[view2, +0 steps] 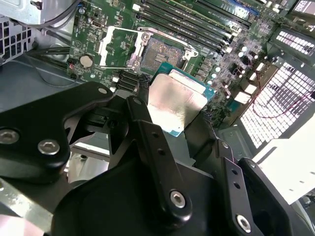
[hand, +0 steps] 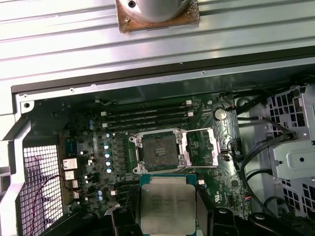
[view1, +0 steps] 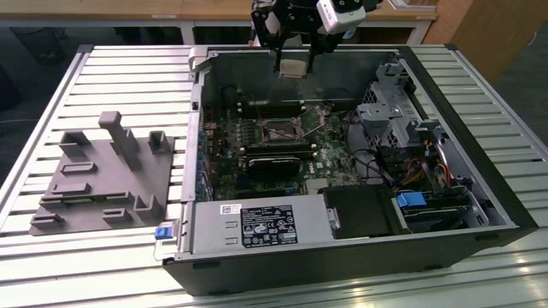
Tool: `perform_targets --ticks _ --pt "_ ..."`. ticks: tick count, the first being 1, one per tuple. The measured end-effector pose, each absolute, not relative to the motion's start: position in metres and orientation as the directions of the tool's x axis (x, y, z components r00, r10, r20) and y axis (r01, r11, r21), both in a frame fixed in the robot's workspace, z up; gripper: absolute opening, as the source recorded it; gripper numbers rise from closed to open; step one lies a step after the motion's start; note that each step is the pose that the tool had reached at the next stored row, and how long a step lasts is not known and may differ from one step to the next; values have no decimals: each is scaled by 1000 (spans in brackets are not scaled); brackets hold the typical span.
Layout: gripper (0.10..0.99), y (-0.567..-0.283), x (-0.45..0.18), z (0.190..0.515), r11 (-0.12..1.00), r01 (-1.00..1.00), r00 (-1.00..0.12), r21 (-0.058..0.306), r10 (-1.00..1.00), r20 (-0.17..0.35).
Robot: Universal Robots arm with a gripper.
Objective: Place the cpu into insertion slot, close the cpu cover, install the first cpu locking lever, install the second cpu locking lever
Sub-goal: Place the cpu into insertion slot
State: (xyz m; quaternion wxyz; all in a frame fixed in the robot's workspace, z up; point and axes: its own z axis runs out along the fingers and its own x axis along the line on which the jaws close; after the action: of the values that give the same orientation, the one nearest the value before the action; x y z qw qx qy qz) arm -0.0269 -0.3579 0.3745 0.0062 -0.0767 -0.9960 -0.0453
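The cpu [view1: 293, 68], a thin square chip with a pale metallic face, hangs high above the open computer case, and my gripper [view1: 294, 62] is shut on it by its edges. In both wrist views the cpu [view2: 175, 101] [hand: 168, 202] sits between the black fingers [view2: 147, 132]. The insertion slot [hand: 158, 151] [view2: 160, 52] [view1: 278, 132] lies bare on the green board, well below the chip. Beside the slot, the cpu cover [hand: 203, 147] [view2: 115, 46], a silver frame, is swung open.
The black case [view1: 479, 192] lies on its side on a slatted metal table, with a drive cage [view1: 389, 109] and cables at the exterior view's right. A power supply [view1: 256, 226] fills the near end. Memory slots [hand: 145, 118] run beside the socket. A grey fixture block [view1: 102, 176] stands outside the case.
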Motion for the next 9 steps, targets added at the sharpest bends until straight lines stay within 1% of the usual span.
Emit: perform_targets --ticks 9 --pt "541 -358 -27 374 982 166 -986 89 165 19"
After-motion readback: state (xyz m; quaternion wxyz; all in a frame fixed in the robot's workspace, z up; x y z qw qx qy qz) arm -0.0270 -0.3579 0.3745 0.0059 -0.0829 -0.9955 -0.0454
